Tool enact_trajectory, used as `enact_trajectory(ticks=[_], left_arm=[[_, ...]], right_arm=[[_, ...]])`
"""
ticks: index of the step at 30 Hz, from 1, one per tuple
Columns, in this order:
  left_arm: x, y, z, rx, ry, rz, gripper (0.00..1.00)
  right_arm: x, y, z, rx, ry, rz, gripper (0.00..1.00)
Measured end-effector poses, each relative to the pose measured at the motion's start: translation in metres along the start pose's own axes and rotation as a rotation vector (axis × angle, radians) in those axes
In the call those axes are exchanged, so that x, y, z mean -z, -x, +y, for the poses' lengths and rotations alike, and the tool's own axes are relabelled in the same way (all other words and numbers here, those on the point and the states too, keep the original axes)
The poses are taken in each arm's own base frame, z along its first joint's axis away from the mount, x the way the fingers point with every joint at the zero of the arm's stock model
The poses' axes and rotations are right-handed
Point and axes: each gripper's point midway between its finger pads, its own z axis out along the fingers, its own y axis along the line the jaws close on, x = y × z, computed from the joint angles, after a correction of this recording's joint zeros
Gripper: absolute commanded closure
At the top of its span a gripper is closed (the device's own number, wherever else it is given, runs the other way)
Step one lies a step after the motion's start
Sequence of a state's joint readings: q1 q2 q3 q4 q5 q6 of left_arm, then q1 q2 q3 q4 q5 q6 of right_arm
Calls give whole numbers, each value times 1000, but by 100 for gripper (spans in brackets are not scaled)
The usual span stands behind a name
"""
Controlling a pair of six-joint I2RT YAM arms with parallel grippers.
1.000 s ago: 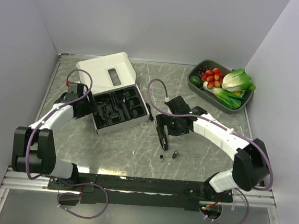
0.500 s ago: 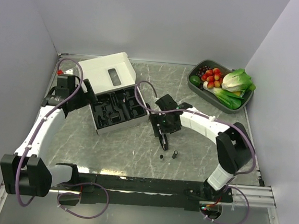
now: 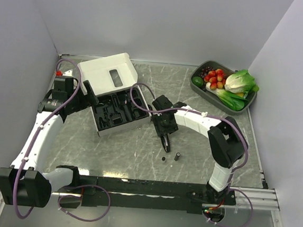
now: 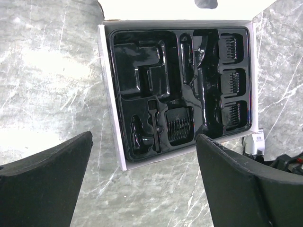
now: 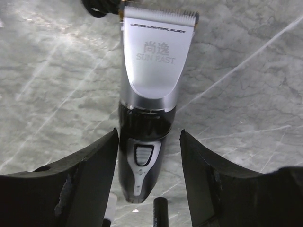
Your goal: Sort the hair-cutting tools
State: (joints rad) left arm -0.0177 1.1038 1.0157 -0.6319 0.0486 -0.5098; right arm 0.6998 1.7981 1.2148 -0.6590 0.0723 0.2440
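The black hair clipper (image 3: 166, 142) with its silver blade head (image 5: 156, 56) lies on the marble table. My right gripper (image 3: 164, 128) is down over it. In the right wrist view its fingers (image 5: 90, 175) straddle the clipper's black body (image 5: 142, 156), still open, with a gap on the right side. Two tiny black cylindrical bits (image 3: 164, 159) (image 3: 177, 156) lie just in front of the clipper; one bit (image 5: 160, 213) shows by its tail. My left gripper (image 3: 86, 100) hovers wide open and empty at the left side of the white box holding the black tray (image 4: 137, 80).
The box's white lid (image 3: 107, 72) stands open behind the tray. A grey tub (image 3: 202, 70) of vegetables and fruit sits at the back right. Walls close in the left, back and right sides.
My right gripper moved left over the clipper and its jaws narrowed around it. My left gripper rose higher above the table and opened a little wider.
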Motion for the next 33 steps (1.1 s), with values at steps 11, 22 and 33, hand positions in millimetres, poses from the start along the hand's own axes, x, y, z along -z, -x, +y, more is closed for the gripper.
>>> enact_trajectory(ticks=[11, 22, 33], left_arm=[[8, -1, 1, -20, -1, -6, 3], [19, 0, 0, -28, -12, -26, 3], [34, -2, -4, -21, -44, -36, 3]], right_arm=[[-11, -6, -5, 17, -53, 33, 73], [36, 35, -5, 32, -115, -45, 77], [129, 169, 47, 25, 55, -375, 77]])
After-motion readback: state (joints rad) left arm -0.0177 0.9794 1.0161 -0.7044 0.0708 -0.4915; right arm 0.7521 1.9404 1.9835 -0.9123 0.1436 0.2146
